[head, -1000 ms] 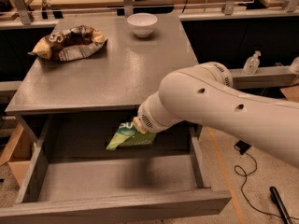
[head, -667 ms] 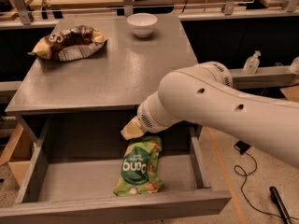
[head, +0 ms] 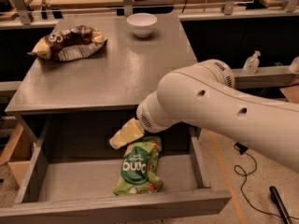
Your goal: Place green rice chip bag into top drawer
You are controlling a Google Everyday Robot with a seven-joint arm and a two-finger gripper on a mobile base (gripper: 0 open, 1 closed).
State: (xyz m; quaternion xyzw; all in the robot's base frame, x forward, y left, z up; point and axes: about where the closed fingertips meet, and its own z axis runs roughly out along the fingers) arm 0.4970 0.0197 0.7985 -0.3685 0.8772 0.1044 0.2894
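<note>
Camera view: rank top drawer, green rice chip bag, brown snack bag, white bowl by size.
top drawer
green rice chip bag, brown snack bag: look alike
white bowl
The gripper hangs above the green bag.

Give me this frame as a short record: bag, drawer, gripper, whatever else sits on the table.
bag: green rice chip bag lying flat inside the drawer, logo up
drawer: top drawer pulled open
gripper: gripper over the drawer, just above the bag's upper end
other items: brown-and-yellow snack bag back left; white bowl at back
task state: bag in drawer
</note>
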